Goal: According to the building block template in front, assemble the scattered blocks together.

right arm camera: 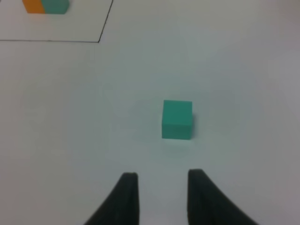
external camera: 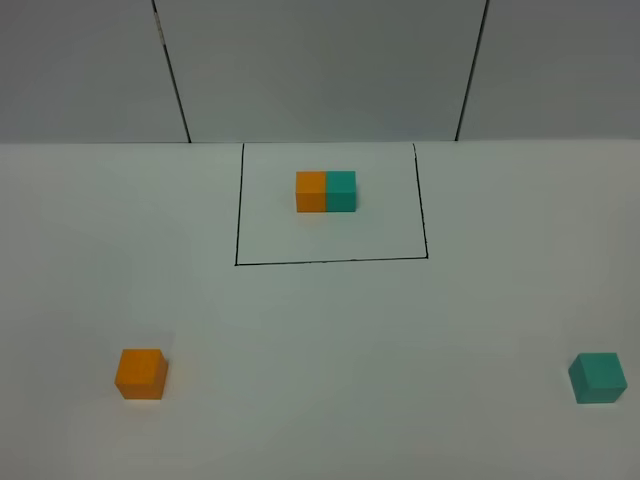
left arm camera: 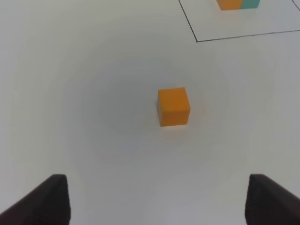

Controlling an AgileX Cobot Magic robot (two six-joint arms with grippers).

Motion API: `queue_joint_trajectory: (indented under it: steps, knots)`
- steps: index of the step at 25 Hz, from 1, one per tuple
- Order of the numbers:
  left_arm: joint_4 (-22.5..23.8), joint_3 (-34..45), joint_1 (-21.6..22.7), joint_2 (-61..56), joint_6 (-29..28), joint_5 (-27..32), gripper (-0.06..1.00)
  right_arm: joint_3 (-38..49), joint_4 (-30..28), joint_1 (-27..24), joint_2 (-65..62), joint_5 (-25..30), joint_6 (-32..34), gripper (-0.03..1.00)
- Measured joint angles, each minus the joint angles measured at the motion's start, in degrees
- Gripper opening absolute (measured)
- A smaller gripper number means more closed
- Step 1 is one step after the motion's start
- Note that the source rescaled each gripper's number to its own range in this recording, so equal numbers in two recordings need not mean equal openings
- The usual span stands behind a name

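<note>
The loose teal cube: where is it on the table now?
In the exterior high view the loose teal cube sits at the lower right, far from the loose orange cube and outside the black-lined rectangle.

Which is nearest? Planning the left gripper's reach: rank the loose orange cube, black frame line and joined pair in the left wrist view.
1. Loose orange cube, straight ahead of the left gripper.
2. Black frame line, beyond the cube.
3. Joined pair, inside the frame.

A plain orange cube is sitting ahead of the black-fingered left claw; a plain teal cube is sitting ahead of the black-fingered right claw, both on a white table.
</note>
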Motion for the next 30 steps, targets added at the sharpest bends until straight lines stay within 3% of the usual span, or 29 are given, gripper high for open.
queue_joint_trajectory:
  steps: [4,10,25,30]
  knots:
    - [1.07,-0.64,0.00,2.83,-0.56,-0.35,0.71,0.00,0.00,0.00,0.00,0.00,0.00,0.00]
    - [1.83,-5.34,0.00,15.15,-5.89,-0.68,0.71,0.00,0.05,0.00,0.00,0.00,0.00,0.00]
    - [-1.58,-18.49,-0.08,63.52,-5.72,-6.57,0.71,0.00,0.05,0.00,0.00,0.00,0.00,0.00]
    - [-1.97,-22.85,-3.61,77.54,-4.63,-8.79,0.71,0.00,0.05,0.00,0.00,0.00,0.00,0.00]
